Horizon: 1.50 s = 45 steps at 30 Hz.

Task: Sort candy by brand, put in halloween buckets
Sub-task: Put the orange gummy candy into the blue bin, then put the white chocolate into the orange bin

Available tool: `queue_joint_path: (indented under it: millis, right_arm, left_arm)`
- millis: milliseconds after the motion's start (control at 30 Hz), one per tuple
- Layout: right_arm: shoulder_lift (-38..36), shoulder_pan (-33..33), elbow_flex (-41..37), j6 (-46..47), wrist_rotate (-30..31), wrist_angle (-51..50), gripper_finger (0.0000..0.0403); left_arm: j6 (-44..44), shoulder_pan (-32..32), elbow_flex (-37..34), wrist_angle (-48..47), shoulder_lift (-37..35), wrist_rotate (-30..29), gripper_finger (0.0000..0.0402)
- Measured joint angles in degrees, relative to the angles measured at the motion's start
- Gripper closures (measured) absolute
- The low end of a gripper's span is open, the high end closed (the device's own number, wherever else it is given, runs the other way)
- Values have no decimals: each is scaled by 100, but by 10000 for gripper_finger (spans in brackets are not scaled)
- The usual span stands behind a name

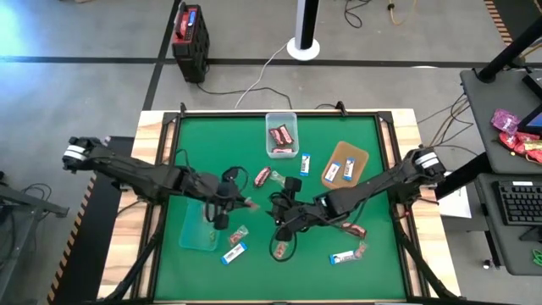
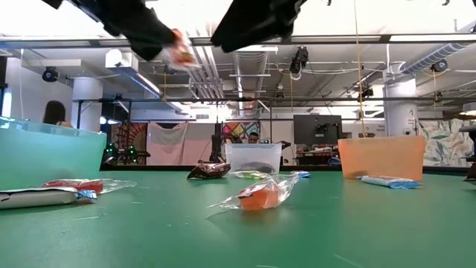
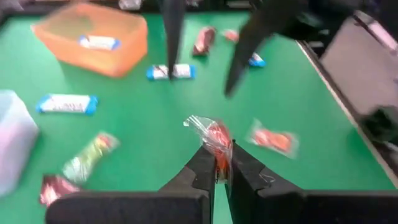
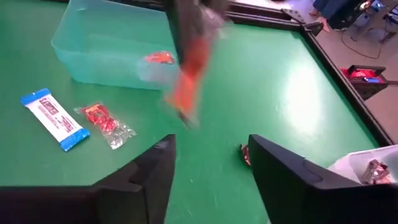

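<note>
My left gripper is shut on a clear-pinkish candy with a red middle, high over the table's middle, just right of the teal tub. My right gripper is open and empty, hovering close by. The teal tub has one red candy lying in it. In the clear tub lie dark red pieces. Two blue-and-white pieces lie in the brown tray. Loose candy lies flat on the green mat: blue-and-white, clear-pinkish, dark red. My left gripper pinches the clear-pinkish candy between its two fingers, on the wrapper beside the red middle. The rest of the piece sticks out past the fingertips. The candy is lifted clear, well above the mat.
More loose pieces lie near the right arm: blue-and-white and dark red. Another blue-and-white piece lies beside the brown tray. The two grippers hang close together over the mat's middle. A black-and-red box stands on the floor beyond the table.
</note>
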Motion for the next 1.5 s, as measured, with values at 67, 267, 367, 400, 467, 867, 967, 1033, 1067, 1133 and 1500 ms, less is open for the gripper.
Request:
queue_joint_path:
  millis: [67,267,367,400,467,867,967,1033,1067,1133,1500]
  right_arm:
    - [-90,0,0,15,2,-64,192]
    - [-211,-17,0,29,2,-168,173]
    - [-211,-26,-7,70,2,-182,170]
    - [-211,-26,-20,101,3,-177,170]
    - [-211,-26,-57,150,4,-175,170]
    - [-211,-26,-133,379,1,-201,170]
    - [-211,-26,-136,429,0,-203,170]
    - [-211,-26,-136,431,0,-203,170]
    - [-211,-26,-136,432,0,-203,170]
    - [-211,-26,-136,471,-2,-230,170]
    - [-215,-24,-127,1710,-685,-1539,170]
  left_arm:
    - [-215,-28,264,-816,-222,235,398]
    - [-1229,-380,1154,-3747,-414,790,398]
    - [-1830,-640,1331,-4848,-413,814,398]
    - [-2005,-714,1344,-5109,-412,833,398]
    - [-2289,-870,1322,-5569,-410,905,398]
    - [-2903,-1059,815,-5514,-392,902,353]
    - [-2954,-1059,815,-5512,-392,904,323]
    - [-2954,-1059,815,-5512,-392,904,302]
    - [-2952,-1061,815,-5512,-392,904,292]
    - [-2909,-1059,815,-5512,-392,902,274]
    - [-2439,-1059,808,-5064,-392,793,241]
